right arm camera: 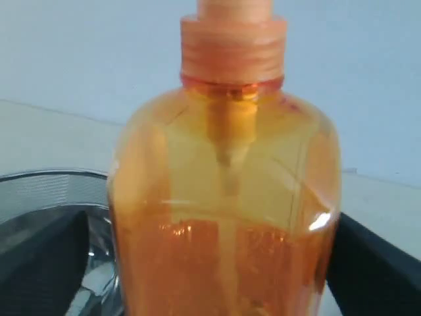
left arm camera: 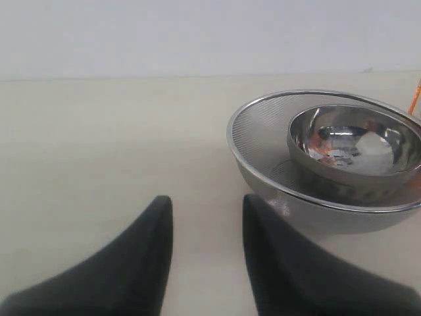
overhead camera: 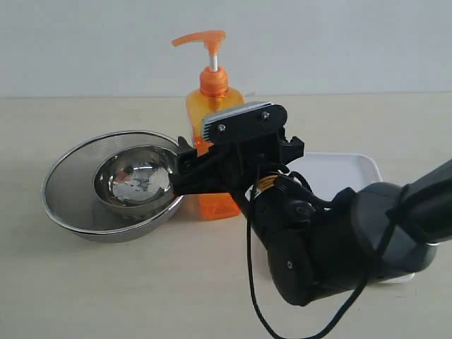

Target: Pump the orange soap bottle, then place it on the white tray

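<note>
The orange soap bottle (overhead camera: 212, 99) stands upright on the table, its pump head (overhead camera: 201, 39) raised on the white stem. My right gripper (overhead camera: 205, 169) reaches in from the right and straddles the bottle's body. In the right wrist view the bottle (right arm camera: 223, 197) fills the space between the fingers. One finger (right arm camera: 368, 263) lies at its edge and a thin gap shows beside the other (right arm camera: 46, 263). The white tray (overhead camera: 339, 169) lies behind my right arm, partly hidden. My left gripper (left arm camera: 207, 204) hangs open over bare table.
A round steel bowl (overhead camera: 134, 176) sits inside a wider mesh bowl (overhead camera: 70, 183), touching or nearly touching the bottle's left side. In the left wrist view the mesh bowl (left arm camera: 263, 131) is just beyond one finger. A black cable loops under my right arm.
</note>
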`<state>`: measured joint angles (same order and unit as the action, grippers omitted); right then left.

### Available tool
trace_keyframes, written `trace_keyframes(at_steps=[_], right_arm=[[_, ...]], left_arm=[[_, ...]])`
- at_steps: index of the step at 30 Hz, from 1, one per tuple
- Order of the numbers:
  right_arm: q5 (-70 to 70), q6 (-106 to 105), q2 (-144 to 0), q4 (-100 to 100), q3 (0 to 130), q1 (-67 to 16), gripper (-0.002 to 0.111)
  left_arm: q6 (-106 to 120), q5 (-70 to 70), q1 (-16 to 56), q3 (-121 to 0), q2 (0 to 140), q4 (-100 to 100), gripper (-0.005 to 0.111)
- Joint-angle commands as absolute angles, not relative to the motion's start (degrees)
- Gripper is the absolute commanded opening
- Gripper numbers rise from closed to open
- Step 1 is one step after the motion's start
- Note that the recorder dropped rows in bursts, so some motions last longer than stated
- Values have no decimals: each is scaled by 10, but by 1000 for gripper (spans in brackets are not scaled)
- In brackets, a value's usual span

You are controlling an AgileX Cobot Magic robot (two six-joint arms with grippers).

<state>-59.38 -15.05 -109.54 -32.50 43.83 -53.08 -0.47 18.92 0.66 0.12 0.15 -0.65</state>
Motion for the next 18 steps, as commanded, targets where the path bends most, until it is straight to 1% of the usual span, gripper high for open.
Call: trace_keyframes(at_steps=[1, 5, 14, 15, 16, 18], right_arm=[[-598, -164, -1119, -345, 455, -531, 85], [-619, -164, -1119, -358, 455, -531, 85], [-610, -194, -1119, -358, 466, -531, 84], [-610, -212, -1119, -359, 466, -531, 77], [-609, -215, -1120, -364, 466, -531, 65], [-599, -215, -1120, -364, 466, -531, 52]], left_arm=[[-7, 180, 5, 0, 0, -5, 33], [-7, 180, 5, 0, 0, -5, 33], [-7, 180, 5, 0, 0, -5, 33], [-7, 180, 5, 0, 0, -5, 33], [-7, 180, 5, 0, 0, -5, 33], [-7, 180, 5, 0, 0, -5, 33]])
